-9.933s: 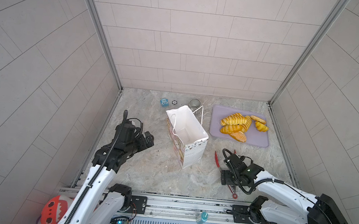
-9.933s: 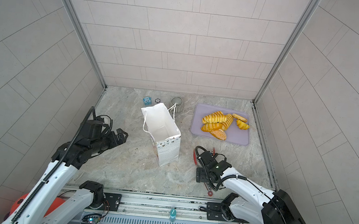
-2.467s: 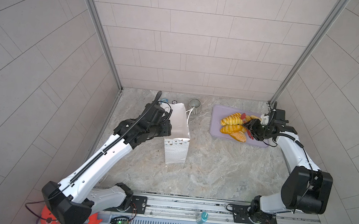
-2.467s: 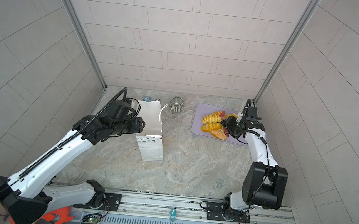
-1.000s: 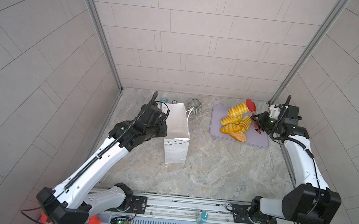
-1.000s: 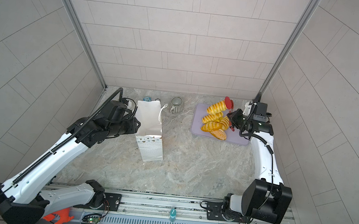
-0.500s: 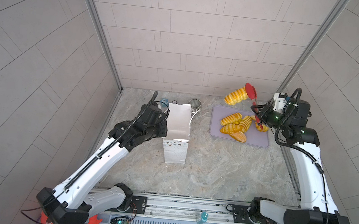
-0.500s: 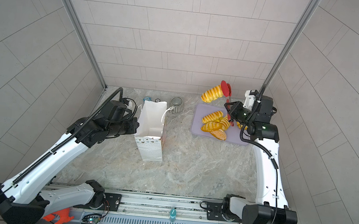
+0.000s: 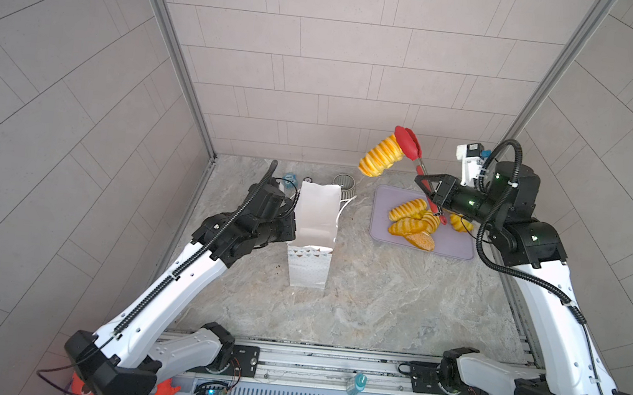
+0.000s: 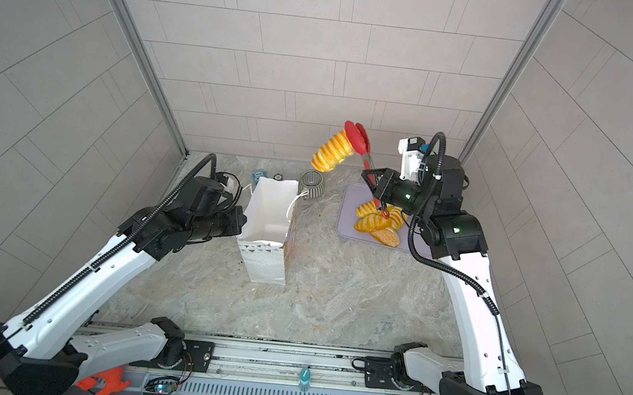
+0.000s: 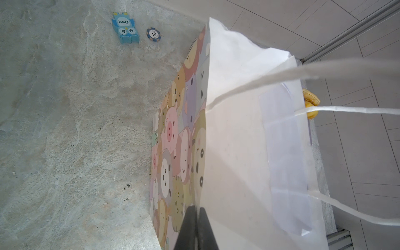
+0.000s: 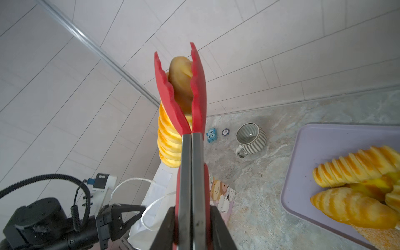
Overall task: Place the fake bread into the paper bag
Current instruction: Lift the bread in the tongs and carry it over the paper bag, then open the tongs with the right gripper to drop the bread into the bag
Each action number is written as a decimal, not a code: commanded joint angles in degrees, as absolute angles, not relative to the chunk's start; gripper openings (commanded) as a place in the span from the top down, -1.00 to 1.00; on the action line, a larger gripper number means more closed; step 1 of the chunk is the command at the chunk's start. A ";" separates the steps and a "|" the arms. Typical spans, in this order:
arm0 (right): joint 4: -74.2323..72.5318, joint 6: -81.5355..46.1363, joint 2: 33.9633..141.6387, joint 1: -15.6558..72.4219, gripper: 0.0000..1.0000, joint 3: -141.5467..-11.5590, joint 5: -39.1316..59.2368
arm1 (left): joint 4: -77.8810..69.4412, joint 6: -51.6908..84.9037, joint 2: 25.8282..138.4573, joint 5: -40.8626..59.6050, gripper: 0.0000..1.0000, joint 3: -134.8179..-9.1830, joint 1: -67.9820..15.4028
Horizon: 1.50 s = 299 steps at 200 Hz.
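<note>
Fake bread (image 9: 381,160) ridged, golden, right pincer (image 9: 431,190) clamping tongs (image 9: 408,144), left pincer (image 11: 196,216) clamping paper bag (image 9: 316,222)

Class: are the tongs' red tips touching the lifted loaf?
Touching. The right wrist view shows the red tips clamped on both sides of the lifted loaf.

1. My left arm (image 9: 199,270): white shells with small holes, black joints.
2. A ribbed black conduit (image 9: 152,296) runs back from the tool.
3. My right gripper (image 9: 426,189): black triangular frames; green lights just behind.
</note>
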<state>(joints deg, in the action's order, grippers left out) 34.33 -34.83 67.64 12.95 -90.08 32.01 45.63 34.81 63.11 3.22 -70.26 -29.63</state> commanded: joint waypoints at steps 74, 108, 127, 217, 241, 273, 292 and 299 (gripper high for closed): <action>45.54 -19.38 74.28 35.97 0.83 -103.41 11.00 | 44.46 35.68 62.67 3.43 0.95 -69.54 -29.36; 49.97 -16.58 78.50 41.22 0.84 -107.04 4.82 | 44.00 35.86 62.76 3.85 0.96 -69.28 -29.32; 51.81 -14.81 80.35 43.89 0.85 -108.71 1.80 | 43.79 36.02 62.89 3.87 0.95 -69.12 -29.36; 54.50 -13.12 82.64 47.01 0.78 -106.52 -0.49 | 43.33 36.30 62.79 3.85 0.95 -68.72 -29.29; 54.32 -13.38 82.22 47.08 0.74 -104.90 -0.10 | 43.16 36.50 62.74 3.78 0.96 -68.48 -29.36; 53.92 -13.79 82.00 47.20 0.63 -103.63 0.44 | 42.96 36.56 62.75 3.87 0.95 -68.37 -29.35; 53.43 -14.11 81.78 47.31 0.53 -103.12 0.62 | 42.85 36.65 62.71 3.93 0.95 -68.24 -29.36; 53.24 -14.14 81.66 47.29 0.48 -103.05 0.77 | 42.76 36.72 62.71 3.93 0.95 -68.29 -29.35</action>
<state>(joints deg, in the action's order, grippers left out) 55.57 -13.96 83.15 46.89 -102.91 0.91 43.16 36.29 63.11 3.86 -69.10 -29.63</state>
